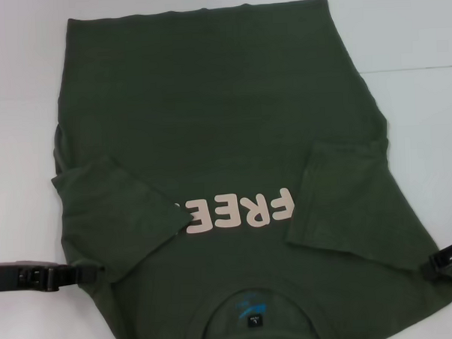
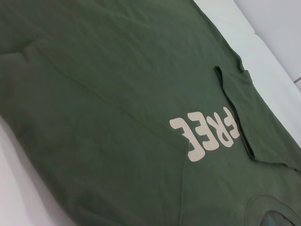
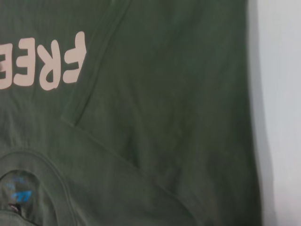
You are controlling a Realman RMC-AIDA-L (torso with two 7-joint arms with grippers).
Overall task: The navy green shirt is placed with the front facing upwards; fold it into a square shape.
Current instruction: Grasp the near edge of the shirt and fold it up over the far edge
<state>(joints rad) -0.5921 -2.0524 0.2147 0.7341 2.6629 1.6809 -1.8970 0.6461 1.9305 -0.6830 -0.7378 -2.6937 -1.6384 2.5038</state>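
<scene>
Head view — left gripper (image 1: pixel 84 275) | right gripper (image 1: pixel 433 269) | low at shirt (image 1: pixel 208 103) edges — grip unclear

All you've got for surroundings is a white tabletop (image 1: pixel 415 33). It shows on the far left, far right and along both sides in the head view. There's a faint straight seam line (image 1: pixel 409 70) running across it on the far right. The left wrist view shows a similar line near the edge of the frame. Light is even and diffuse, with only soft shadows. No walls, floor or windows in frame.
</scene>
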